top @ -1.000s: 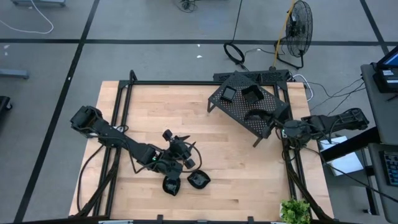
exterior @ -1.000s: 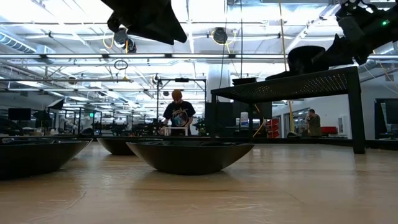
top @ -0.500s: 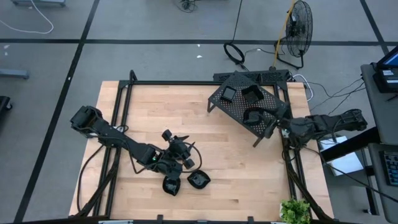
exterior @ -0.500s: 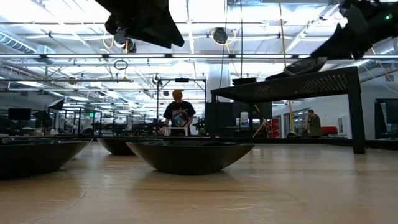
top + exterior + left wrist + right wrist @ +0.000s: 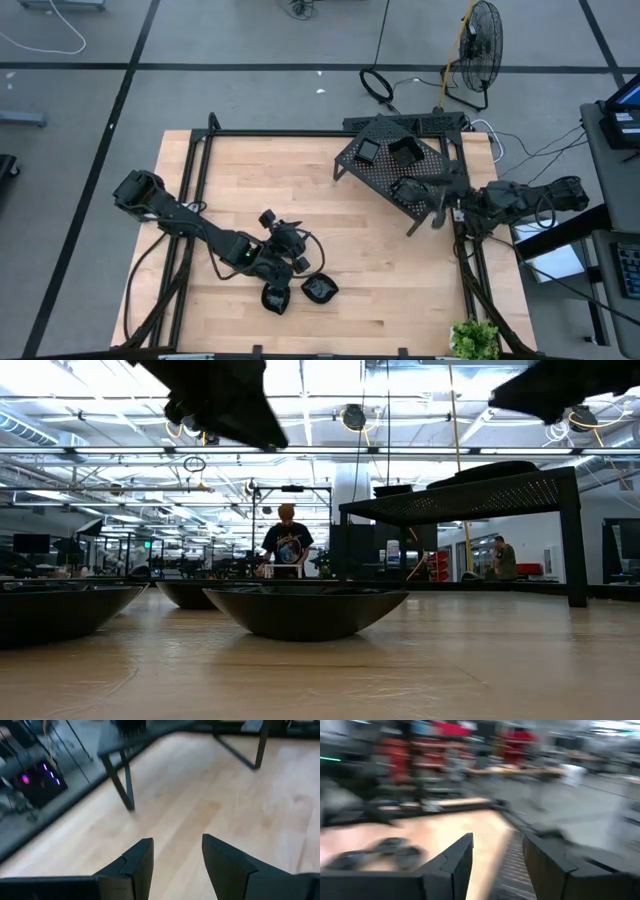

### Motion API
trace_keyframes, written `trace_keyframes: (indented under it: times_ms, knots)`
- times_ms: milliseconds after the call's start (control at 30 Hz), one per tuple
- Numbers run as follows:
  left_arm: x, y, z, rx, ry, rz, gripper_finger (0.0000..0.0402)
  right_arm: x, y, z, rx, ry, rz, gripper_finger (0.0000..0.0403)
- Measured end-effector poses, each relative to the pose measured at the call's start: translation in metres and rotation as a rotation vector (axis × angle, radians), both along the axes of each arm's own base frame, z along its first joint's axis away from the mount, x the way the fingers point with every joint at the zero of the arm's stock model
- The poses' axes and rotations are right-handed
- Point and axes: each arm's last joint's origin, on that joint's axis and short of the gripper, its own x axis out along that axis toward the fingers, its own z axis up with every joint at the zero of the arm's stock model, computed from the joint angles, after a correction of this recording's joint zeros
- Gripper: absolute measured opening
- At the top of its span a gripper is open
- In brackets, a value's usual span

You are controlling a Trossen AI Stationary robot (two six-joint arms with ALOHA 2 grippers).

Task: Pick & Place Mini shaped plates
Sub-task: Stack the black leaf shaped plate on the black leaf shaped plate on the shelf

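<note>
Two dark arms work over a pale wooden tabletop, the biggest thing here, with a large black perforated metal rack standing on legs at its far right corner. Three small glossy black dishes with raised rims sit on the rack: a little square one, a squarish one beside it, and the one nearest the right gripper. That gripper hangs above the rack's right-hand part, fingers spread and holding nothing. Three more small dishes lie on the tabletop near the front, well apart from the rack: two show clearly from above, a third is partly hidden under the left gripper, which hovers over them with fingers apart and nothing between them. From table height the nearest dish reads as a shallow bowl, rim up. These dishes look stiff, light and slick, likely brittle if dropped, so a pinch across the raised rim, one finger inside and one outside, seems the safest hold; flat faces offer nothing to grip. All sit open side up. Their long axes are hard to judge; the front dish seems slightly elongated toward the table's near edge, though I cannot be sure.
</note>
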Motion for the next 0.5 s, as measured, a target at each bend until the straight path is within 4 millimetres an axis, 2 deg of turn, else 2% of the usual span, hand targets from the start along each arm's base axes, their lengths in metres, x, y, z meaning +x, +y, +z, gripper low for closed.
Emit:
trace_keyframes:
  times_ms: [267, 367, 500]
  knots:
    - [-0.019, 0.023, -0.018, -0.266, 0.137, 0.212, 0.0173, 0.024, 0.022, -0.014, -0.135, -0.201, 0.573, 0.0164]
    - [-0.022, 0.03, -0.022, -0.352, 0.193, 0.269, 0.0173, 0.028, 0.026, -0.023, -0.155, -0.251, 0.659, 0.0166]
    - [-0.019, 0.03, -0.03, -0.405, 0.258, 0.229, 0.0173, 0.032, 0.026, -0.032, -0.154, -0.236, 0.654, 0.0166]
